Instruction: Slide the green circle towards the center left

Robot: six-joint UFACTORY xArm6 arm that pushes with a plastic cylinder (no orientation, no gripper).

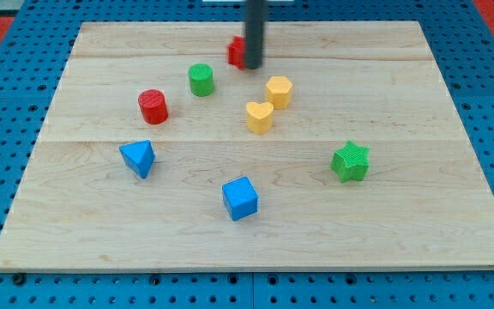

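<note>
The green circle (201,79) is a short green cylinder in the upper middle of the wooden board (401,223). My tip (253,66) is at the end of the dark rod coming down from the view's top. It stands to the right of the green circle, apart from it, and right against a red block (236,52) that the rod partly hides.
A red cylinder (153,106) lies left and below the green circle. A yellow hexagon (279,91) and a yellow heart (260,116) sit right of it. A blue triangle (137,158), a blue cube (240,198) and a green star (350,161) lie lower down.
</note>
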